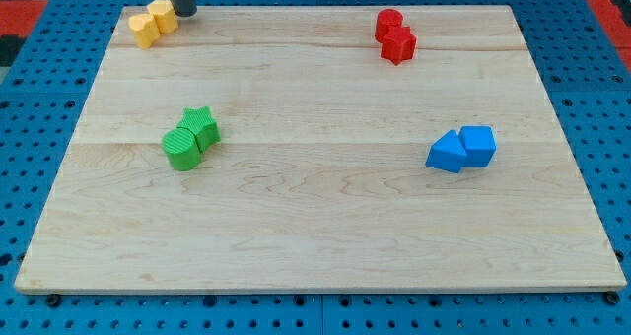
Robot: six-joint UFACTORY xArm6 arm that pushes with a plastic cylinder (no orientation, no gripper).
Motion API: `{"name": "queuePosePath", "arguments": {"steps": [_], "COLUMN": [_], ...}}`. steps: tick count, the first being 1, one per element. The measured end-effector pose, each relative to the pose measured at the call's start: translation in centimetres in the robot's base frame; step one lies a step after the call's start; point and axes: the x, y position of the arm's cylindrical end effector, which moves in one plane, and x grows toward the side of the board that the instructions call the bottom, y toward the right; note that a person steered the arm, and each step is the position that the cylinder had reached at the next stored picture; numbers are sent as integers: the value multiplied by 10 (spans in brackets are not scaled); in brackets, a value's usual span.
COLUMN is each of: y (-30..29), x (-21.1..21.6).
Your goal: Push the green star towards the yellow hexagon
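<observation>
The green star (202,125) lies left of the board's middle, touching a green round block (181,147) at its lower left. The yellow hexagon (163,16) sits at the board's top left corner, touching a second yellow block (144,30) on its left. My tip (183,11) stands at the view's top, just right of the yellow hexagon and close to it, far beyond the green star.
Two red blocks (395,35) sit together at the top right. A blue triangular block (449,152) and a blue cube (479,144) touch at the right. The wooden board (315,227) lies on a blue perforated base.
</observation>
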Motion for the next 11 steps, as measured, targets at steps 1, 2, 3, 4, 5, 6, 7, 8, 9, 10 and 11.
{"name": "queuePosePath", "arguments": {"steps": [1,2,3,4,5,6,7,8,9,10,11], "y": [60,108,145,123,80,79,72,72,65,45,36], "x": [43,119,209,290,294,257,244,244,244,243,222]}}
